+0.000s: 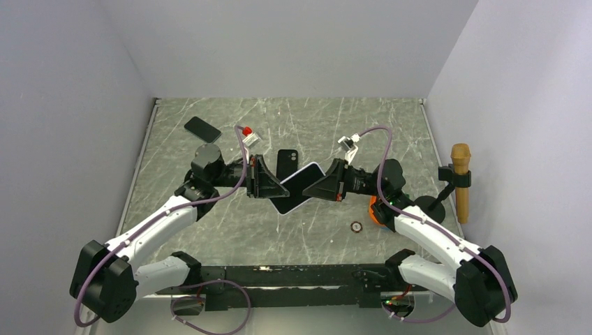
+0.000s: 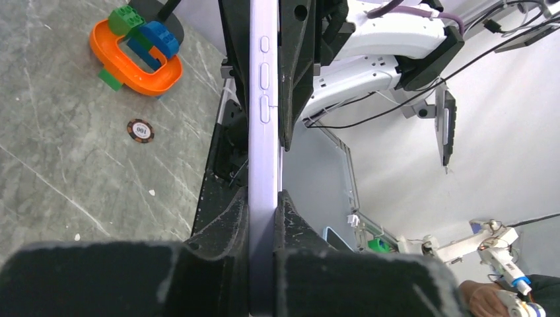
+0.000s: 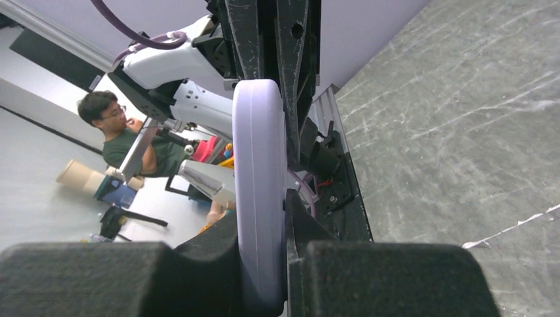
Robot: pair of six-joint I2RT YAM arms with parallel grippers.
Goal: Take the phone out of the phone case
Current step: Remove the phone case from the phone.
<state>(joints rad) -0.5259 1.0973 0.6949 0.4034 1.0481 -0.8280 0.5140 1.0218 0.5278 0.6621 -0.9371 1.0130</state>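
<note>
Both arms reach inward, pincers meeting nose to nose.
The left arm (image 1: 157, 227) and right arm (image 1: 433, 234) bend at the elbows, forearms angled toward the middle and wrists roughly level. The left pincer (image 1: 278, 187) and right pincer (image 1: 313, 188) each have their fingers closed flat on opposite ends of the phone (image 1: 297, 183).

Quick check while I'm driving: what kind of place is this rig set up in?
Most likely a robotics lab test cell. The marbled table is boxed in by plain white panels, and the right wrist view shows a person among clutter beyond the lilac phone.
</note>
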